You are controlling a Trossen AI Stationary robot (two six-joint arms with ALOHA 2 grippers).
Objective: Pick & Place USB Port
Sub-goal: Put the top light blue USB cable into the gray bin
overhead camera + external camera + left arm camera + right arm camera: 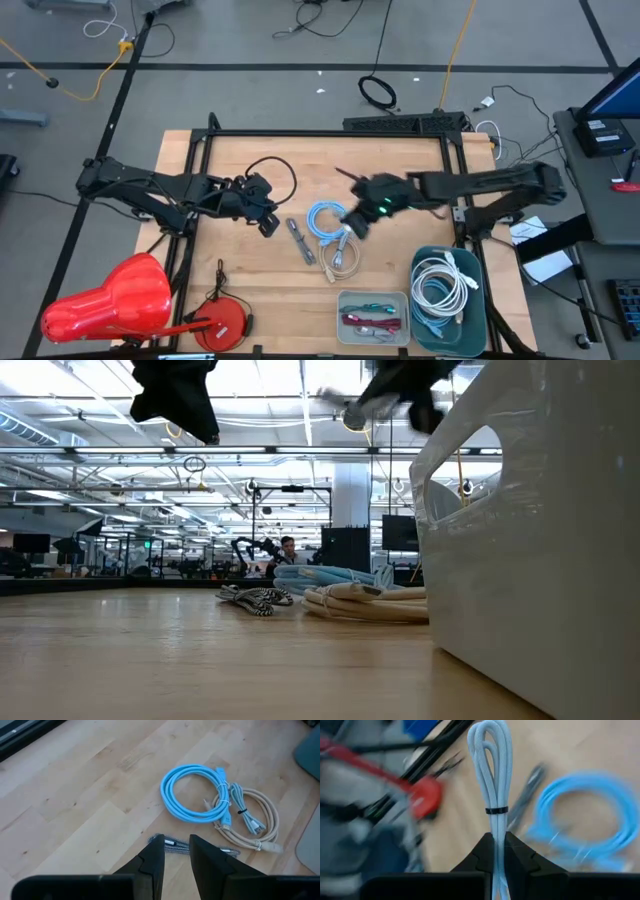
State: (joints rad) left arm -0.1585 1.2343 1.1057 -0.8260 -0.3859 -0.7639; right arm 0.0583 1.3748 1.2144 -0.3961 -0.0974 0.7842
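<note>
A pale blue cable bundle (490, 765), folded and bound by a black tie, stands between the fingers of my right gripper (496, 840), which is shut on it. That gripper (352, 222) hangs above the loose cables in the middle of the table. There lie a bright blue coil (325, 218), a beige cable (341, 256) and a braided black-and-white cable (300, 240). My left gripper (176, 852) is open by a narrow gap and hovers over the braided cable (170, 845), high above the table (178, 395). My right gripper pinches the pale blue bundle between its two fingers, just below the black tie (496, 810). The strands run along the fingers, and the looped end (490, 730) sticks out past the fingertips. The bundle is lifted clear of the table.
A teal bin (480, 262) with white cables stands at the table's near right. A small grey tray holds small items. Its wall (540, 560) fills the right of the low view. A red reel (225, 320) and a red object (110, 298) sit near left.
</note>
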